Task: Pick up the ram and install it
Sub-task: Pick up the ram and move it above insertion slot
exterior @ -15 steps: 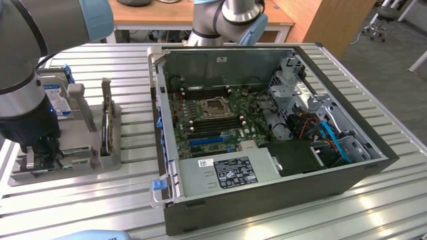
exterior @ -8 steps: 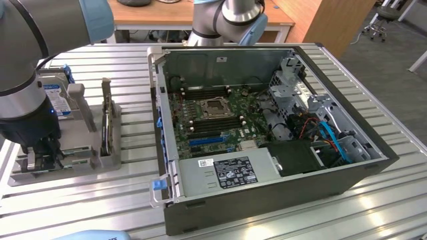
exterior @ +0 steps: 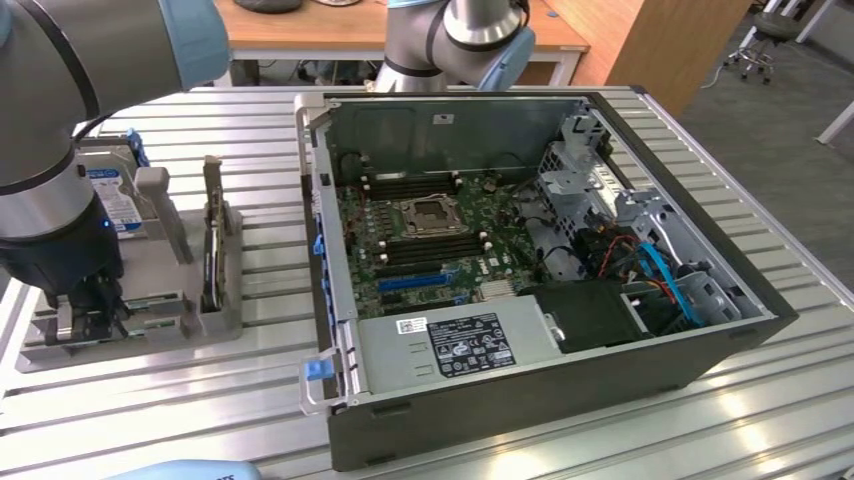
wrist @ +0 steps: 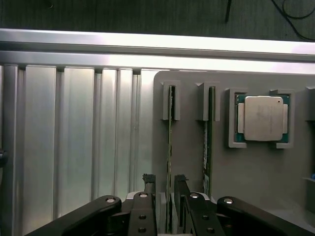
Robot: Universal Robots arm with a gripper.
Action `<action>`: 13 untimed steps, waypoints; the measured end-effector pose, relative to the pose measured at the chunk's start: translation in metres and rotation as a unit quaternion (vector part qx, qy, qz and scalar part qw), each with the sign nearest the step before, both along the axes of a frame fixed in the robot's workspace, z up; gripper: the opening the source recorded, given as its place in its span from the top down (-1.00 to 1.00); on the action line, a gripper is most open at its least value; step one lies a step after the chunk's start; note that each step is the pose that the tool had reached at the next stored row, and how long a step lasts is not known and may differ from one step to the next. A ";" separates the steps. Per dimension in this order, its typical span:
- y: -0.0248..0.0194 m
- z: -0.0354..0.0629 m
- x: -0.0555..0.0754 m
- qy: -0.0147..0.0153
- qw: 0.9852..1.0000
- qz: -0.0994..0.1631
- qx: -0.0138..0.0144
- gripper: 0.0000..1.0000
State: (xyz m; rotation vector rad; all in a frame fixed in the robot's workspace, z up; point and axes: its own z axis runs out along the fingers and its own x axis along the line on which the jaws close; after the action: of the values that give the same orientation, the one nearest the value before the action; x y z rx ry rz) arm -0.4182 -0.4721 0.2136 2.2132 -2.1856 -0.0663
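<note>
Gripper [wrist: 165,179], fingers parted and unclenched, straddles the ram [wrist: 170,132], which stands on edge in a grey holder [wrist: 256,172]. Slatted aluminium table [wrist: 74,137] carries an uncovered computer case [exterior: 534,230]. A wooden desk [exterior: 400,30] stands behind.

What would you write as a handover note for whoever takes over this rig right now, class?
Gripper: open, straddling the ram, not gripping it yet.
Ram: on edge in its slot in the grey holder, beside a second green stick.
Done: gripper lined up on the ram.
Left: ram not lifted, not seated in the open computer case.
</note>
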 end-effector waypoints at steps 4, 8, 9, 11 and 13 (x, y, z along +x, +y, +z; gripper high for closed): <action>0.0013 -0.0025 0.000 0.000 1.000 0.000 0.000 0.41; 0.0039 -0.0038 0.000 0.000 1.000 0.000 0.000 0.41; 0.0039 -0.0039 0.000 0.000 1.000 0.000 0.000 0.41; 0.0039 -0.0043 0.000 0.000 1.000 0.000 0.000 0.41; 0.0040 -0.0059 0.000 0.000 1.000 0.000 0.000 0.41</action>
State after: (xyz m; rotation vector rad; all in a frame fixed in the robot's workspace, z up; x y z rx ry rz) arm -0.4182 -0.4681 0.2077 2.2134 -2.1856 -0.0662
